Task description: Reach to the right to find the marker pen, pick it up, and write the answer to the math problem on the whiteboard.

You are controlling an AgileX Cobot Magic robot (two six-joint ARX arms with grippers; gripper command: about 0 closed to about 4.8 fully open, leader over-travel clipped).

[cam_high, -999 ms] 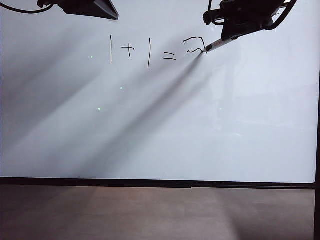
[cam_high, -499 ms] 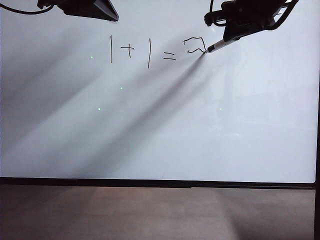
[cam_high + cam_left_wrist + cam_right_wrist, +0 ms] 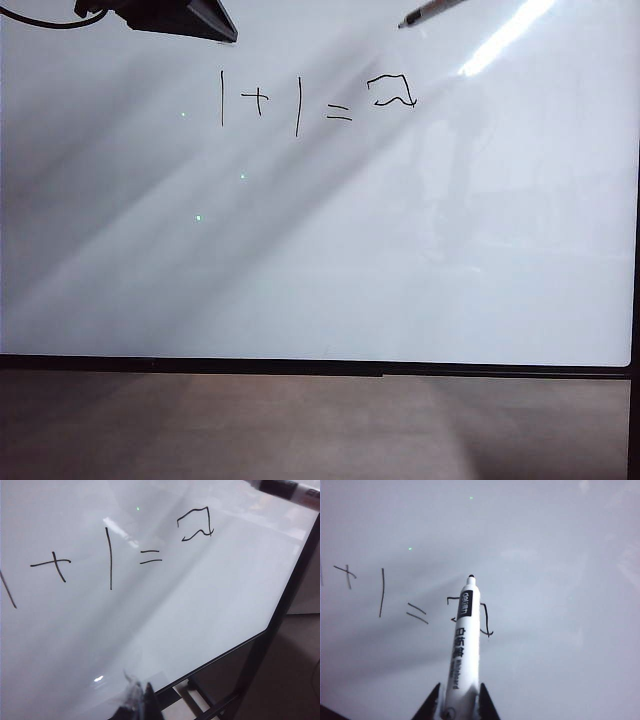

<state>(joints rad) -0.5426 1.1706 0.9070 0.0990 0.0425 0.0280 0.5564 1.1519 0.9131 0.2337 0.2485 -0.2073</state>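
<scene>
Whiteboard [image 3: 320,280] fills the exterior view, and going left to right across it: the left gripper [image 3: 170,15] hangs at about eleven o'clock, above the start of the math problem [image 3: 285,102]. Only its dark body shows there, and the left wrist view catches just a blurred tip of a finger [image 3: 142,705], but it is fully closed. It holds nothing that can be seen.

Next comes the sum itself, one plus one equals, and just past the equals bars a wobbly handwritten two [image 3: 391,92], which looks complete.

Further right, at about one o'clock, the marker pen [image 3: 432,11] pokes in from the top edge, clear of the board and well apart from the two. The right gripper [image 3: 455,702] is outside the exterior view; its wrist view shows the fingers clamped on the pen's rear barrel. The pen's long axis runs straight out from that claw, dark tip [image 3: 471,576] leading, aimed toward the written two. The right arm alone is placed for any further stroke; judging by the finished digit, little remains.
</scene>
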